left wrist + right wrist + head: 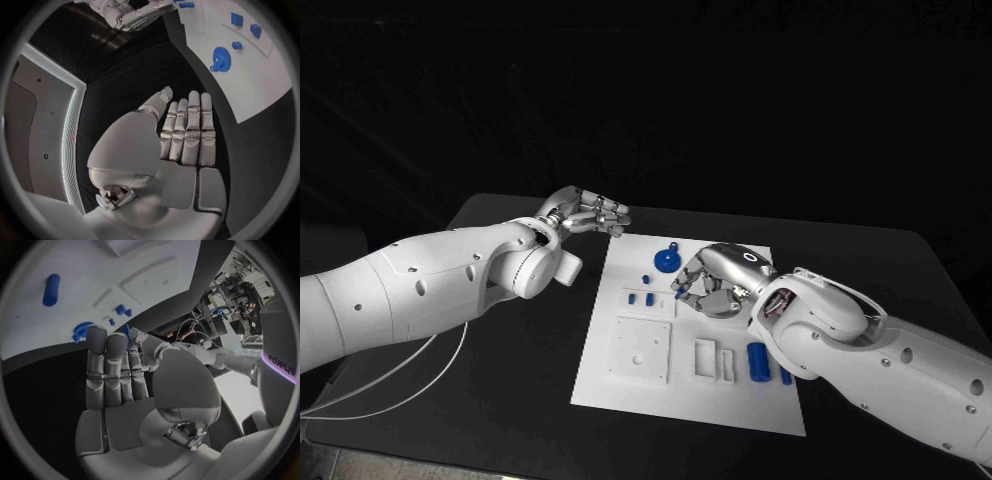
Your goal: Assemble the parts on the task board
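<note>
The white task board (635,392) lies in the middle of the black table. A blue gear (668,261) lies near its far edge, with small blue parts (640,297) just in front of it. A blue cylinder (757,362) lies near the board's right side. My right hand (715,285) hovers over the board's far right part, close beside the gear; its fingers (106,365) are curled and hold a small blue part. My left hand (593,213) floats off the board's far left corner with flat, empty fingers (190,130). The gear (220,58) and the board (256,95) lie beyond them.
The board carries a square raised plate (640,350) and narrow slots (711,360) near its front. White cables (387,385) trail over the table's left side. Bare black table (516,400) lies left of the board.
</note>
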